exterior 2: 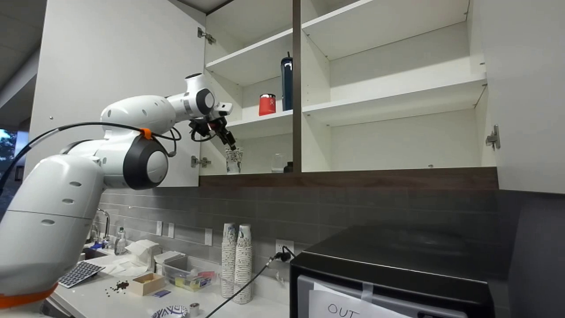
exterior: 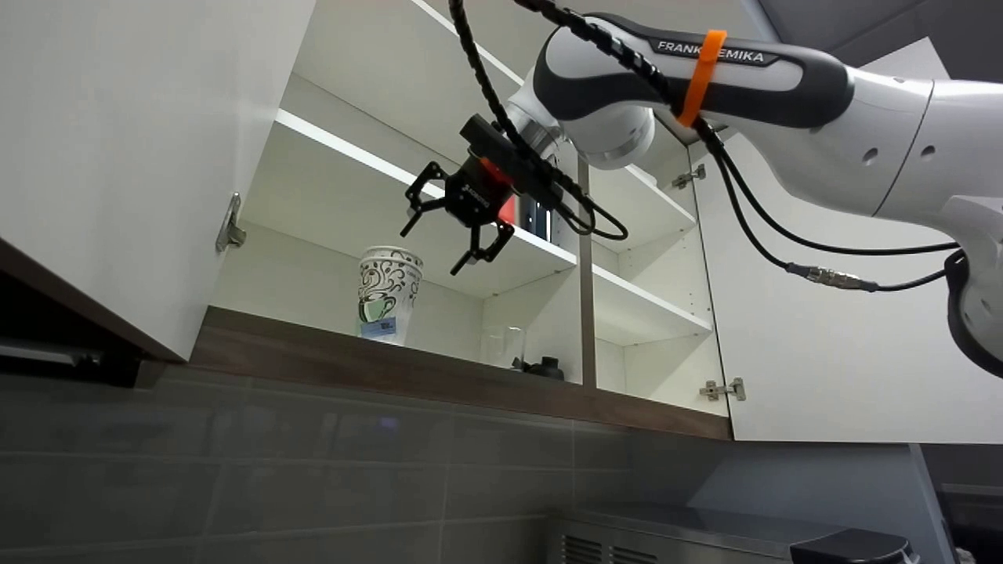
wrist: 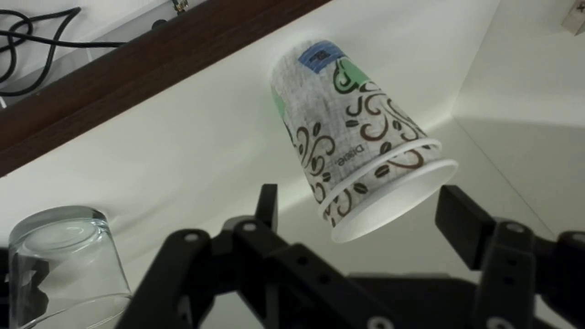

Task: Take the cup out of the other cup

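The cup (wrist: 361,188) sits nested inside the other cup (wrist: 320,105). In the wrist view only its white rim, a narrow patterned band and its pale inside show. In an exterior view its rim (exterior: 393,251) tops the other cup (exterior: 389,294), which stands upright on the cabinet's bottom shelf. The other cup has a dark swirl pattern, a green mug print and a blue label. The stack also shows in an exterior view (exterior 2: 234,163). My gripper (exterior: 429,252) is open and empty, tilted down, above and beside the stack. In the wrist view the fingers (wrist: 359,203) lie either side of the rim, apart from it.
A clear glass (wrist: 68,269) stands near the stack, with a black object (exterior: 544,368) beside it. The shelf above (exterior 2: 260,118) holds a red cup (exterior 2: 267,105) and a dark tall bottle (exterior 2: 287,84). An open cabinet door (exterior: 125,117) and a wooden front edge (exterior: 376,352) bound the space.
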`<state>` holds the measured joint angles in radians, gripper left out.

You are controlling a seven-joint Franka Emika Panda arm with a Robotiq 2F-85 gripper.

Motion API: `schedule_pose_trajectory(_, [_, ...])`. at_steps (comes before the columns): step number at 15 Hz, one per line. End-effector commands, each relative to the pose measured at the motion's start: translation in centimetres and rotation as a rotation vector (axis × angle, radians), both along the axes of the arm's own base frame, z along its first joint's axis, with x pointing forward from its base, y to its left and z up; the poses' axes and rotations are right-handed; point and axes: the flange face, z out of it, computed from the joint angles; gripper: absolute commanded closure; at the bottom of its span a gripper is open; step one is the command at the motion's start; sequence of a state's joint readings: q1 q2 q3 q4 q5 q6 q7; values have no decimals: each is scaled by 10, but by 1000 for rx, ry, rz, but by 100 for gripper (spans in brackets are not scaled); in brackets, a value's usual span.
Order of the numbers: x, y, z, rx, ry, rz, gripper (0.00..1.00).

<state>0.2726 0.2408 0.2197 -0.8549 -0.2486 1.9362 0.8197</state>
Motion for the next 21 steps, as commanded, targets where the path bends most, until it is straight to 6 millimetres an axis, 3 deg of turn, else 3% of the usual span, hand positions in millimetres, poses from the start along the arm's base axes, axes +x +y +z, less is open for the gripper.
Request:
schedule_pose_trajectory(1, [4, 3, -1, -1, 45, -20, 16])
schedule_pose_trajectory(5, [6, 3, 0, 19, 54, -26, 13])
schedule_pose_trajectory(7, [7, 3, 4, 39, 31, -33, 7])
schedule_pose_trajectory(8, [9, 2, 4, 43, 27, -40, 12])
schedule_pose_trajectory(9, [9, 2, 5, 46, 23, -47, 34])
schedule_pose_trajectory(10, [10, 2, 4, 49, 22, -51, 36])
schedule_pose_trajectory(16, [15, 1, 0, 53, 34, -74, 84])
schedule_pose_trajectory(18, [16, 0, -1, 56, 36, -79, 97])
schedule_pose_trajectory(21, [16, -2, 1, 63, 32, -92, 100])
